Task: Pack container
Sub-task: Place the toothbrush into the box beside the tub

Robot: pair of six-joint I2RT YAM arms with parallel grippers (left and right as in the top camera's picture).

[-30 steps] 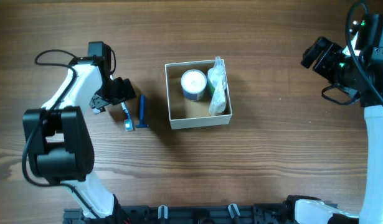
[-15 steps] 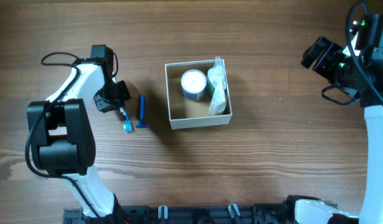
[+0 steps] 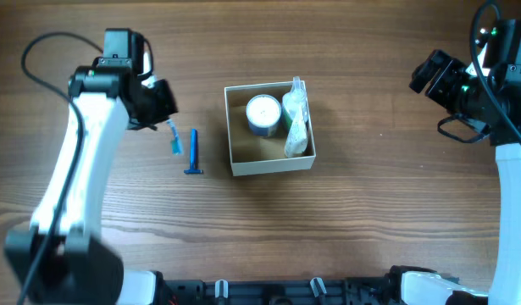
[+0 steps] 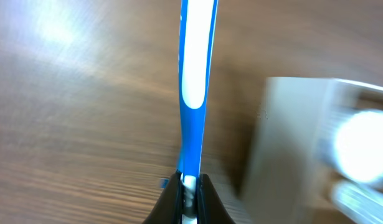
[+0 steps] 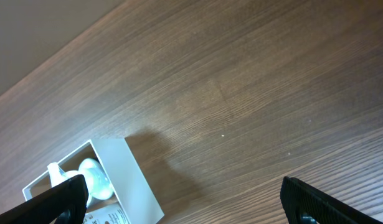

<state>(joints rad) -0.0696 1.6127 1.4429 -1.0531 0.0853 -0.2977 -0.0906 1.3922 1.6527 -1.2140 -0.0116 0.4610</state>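
Carrying a blue-and-white toothbrush (image 3: 171,138): left fingers (image 4: 177,194) are clamped on one end of its handle, and the rest of the handle juts out ahead of them in the left wrist view. That view is blurred; judged from the overhead, the toothbrush hangs clear of the wooden worktop (image 3: 370,220), left of the box (image 3: 270,163) and apart from it. The box sits at mid-worktop, upright, top open. Inside: a round jar with a white lid (image 3: 263,111) at the far side, and a clear plastic packet (image 3: 296,119) standing along the right wall, its top poking over the rim. The near part of the brown floor is bare. A small blue razor (image 3: 192,153) (so it looks) lies flat on the worktop between the toothbrush and the box, near its left wall, touching neither. Right fingers (image 5: 63,196) are spread wide with nothing between them; the arm is parked at the far right, well away from the box. Progress, as judged: two items packed, a third in hand but not yet over the box, a fourth waiting on the worktop. Remaining: bring the toothbrush over the open part of the box and let go, then fetch the razor. Whether a lid is to follow, cannot tell; none visible.
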